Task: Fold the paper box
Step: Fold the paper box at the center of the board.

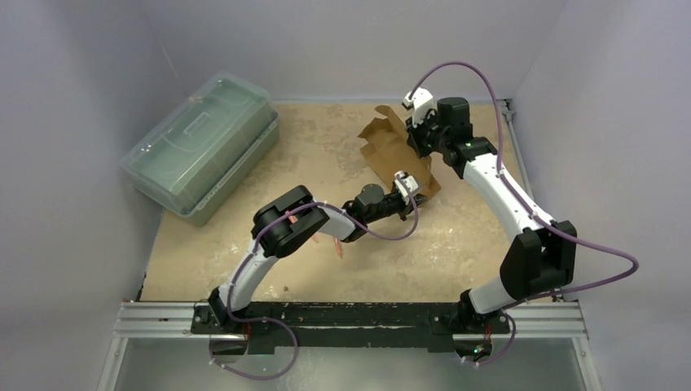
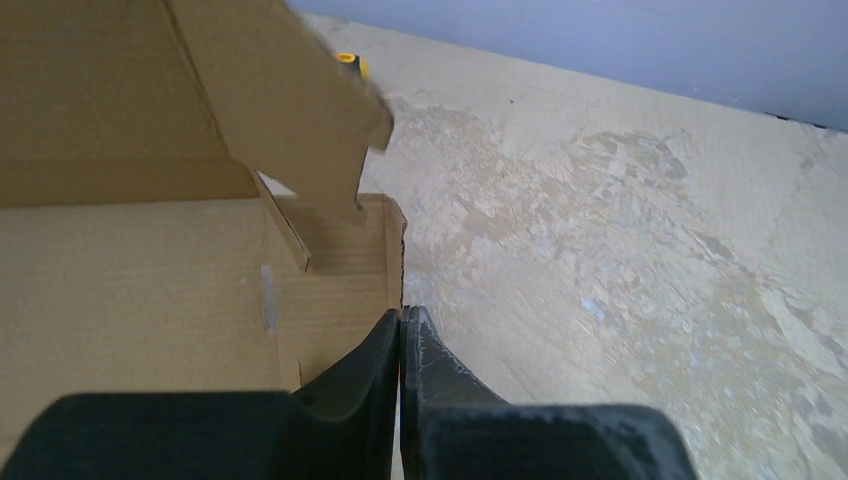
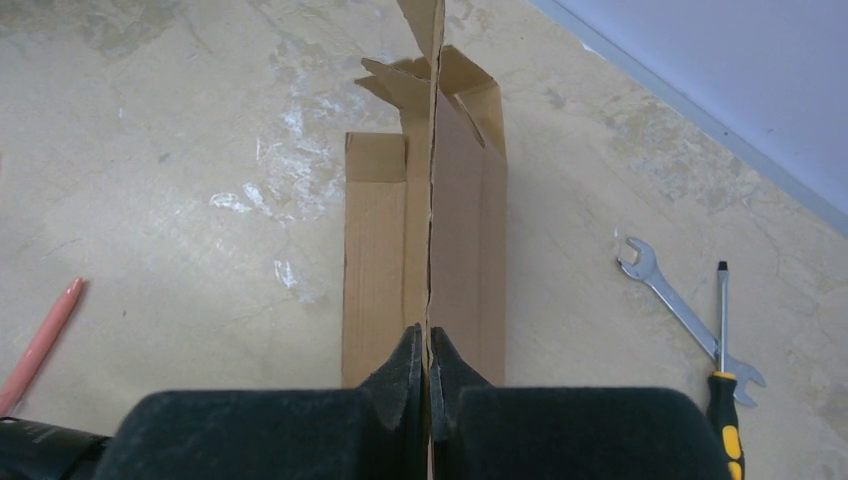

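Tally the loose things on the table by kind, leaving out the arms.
box: 1
green case: 1
wrench: 1
screwdriver: 1
pink pens: 2
Total: 6

paper box (image 1: 383,145): table (image 1: 456,244) rear centre | case (image 1: 200,147): left of it, apart | pens (image 1: 337,247): in front

The plain brown paper box (image 1: 397,151) is sitting far and right of centre, still only partly folded. Its corrugated panels are creasing along the score lines, and tabbed flaps are sticking out loose at the far end.
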`<move>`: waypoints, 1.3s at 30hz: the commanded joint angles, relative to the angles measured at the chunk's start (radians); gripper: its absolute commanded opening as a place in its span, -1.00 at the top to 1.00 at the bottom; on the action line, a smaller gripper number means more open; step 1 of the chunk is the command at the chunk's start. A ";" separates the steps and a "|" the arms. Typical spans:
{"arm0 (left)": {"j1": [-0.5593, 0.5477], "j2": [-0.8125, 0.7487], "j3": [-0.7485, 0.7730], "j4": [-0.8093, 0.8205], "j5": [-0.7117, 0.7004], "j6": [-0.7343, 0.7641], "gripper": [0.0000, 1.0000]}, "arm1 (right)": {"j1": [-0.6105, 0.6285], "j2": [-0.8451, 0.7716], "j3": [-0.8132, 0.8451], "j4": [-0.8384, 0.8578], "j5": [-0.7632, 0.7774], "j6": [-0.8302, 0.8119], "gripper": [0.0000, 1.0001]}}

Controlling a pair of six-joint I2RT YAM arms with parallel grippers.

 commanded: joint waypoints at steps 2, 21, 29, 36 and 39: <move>0.002 -0.129 -0.142 0.078 -0.009 -0.041 1.00 | 0.007 -0.076 0.003 0.009 0.026 -0.038 1.00; 0.072 -0.239 -0.416 0.268 0.099 -0.207 1.00 | 0.132 -0.200 -0.176 0.054 -0.002 -0.171 1.00; 0.086 -0.258 -0.466 0.288 0.119 -0.235 1.00 | 0.167 -0.217 -0.194 0.027 0.016 -0.183 1.00; 0.108 -0.265 -0.521 0.319 0.136 -0.264 1.00 | 0.192 -0.229 -0.225 0.038 0.025 -0.190 1.00; 0.126 -0.259 -0.534 0.336 0.156 -0.285 1.00 | 0.199 -0.229 -0.223 0.038 0.029 -0.192 1.00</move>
